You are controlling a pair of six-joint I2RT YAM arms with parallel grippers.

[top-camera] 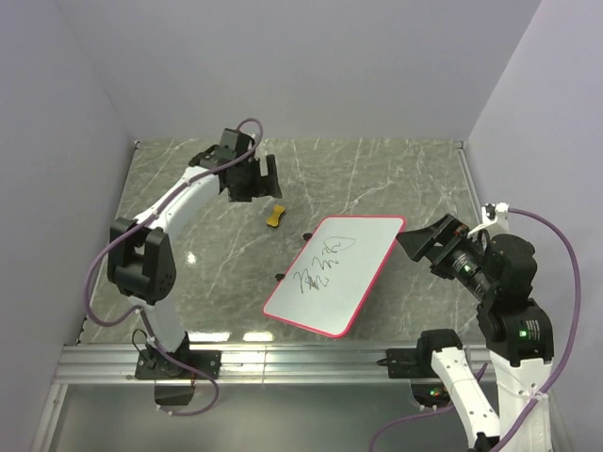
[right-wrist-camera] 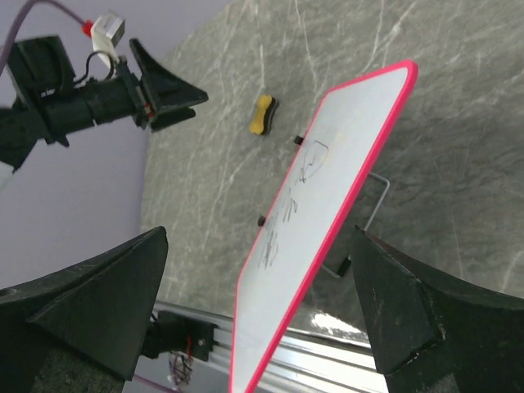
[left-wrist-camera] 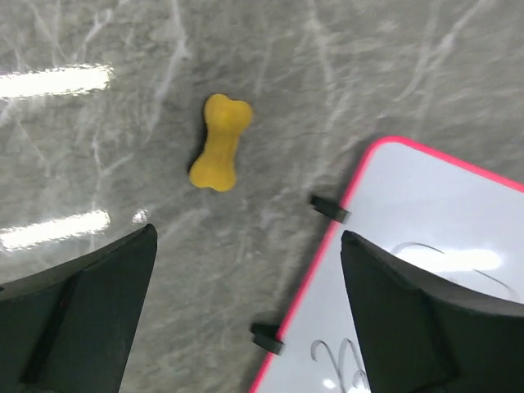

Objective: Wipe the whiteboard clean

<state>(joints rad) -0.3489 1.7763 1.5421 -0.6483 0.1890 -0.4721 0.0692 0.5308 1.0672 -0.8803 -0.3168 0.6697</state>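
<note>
A grey marbled table [top-camera: 396, 169] sits inside pale lavender walls. The left gripper [left-wrist-camera: 250, 327] hangs with its 2 jaws spread wide and nothing between them, above and slightly left of the yellow bone-shaped eraser [left-wrist-camera: 219, 142], which lies flat on the table just to the far left of the whiteboard [top-camera: 334, 273]. The right gripper [top-camera: 421, 240] is also spread open and empty, its tips just beside the board's far right corner; whether they touch it cannot be told. The likely trouble is the board itself: the right wrist view shows it tilted up on a thin wire stand [right-wrist-camera: 378, 201], so a firm wipe from the left arm could push it back, slide it or fold the stand unless the right gripper braces the rim first. A descent that lands off-centre on the eraser could also skid it across the smooth table, or catch 1 of the small black clips [left-wrist-camera: 329, 209] on the board's left edge. The whiteboard stands mid-table, between the 2 arms and turned at an angle: a large white rectangle with rounded corners and a thin pink-red rim, bearing dark scribbles [top-camera: 320, 268] across its middle, none of them wiped.
</note>
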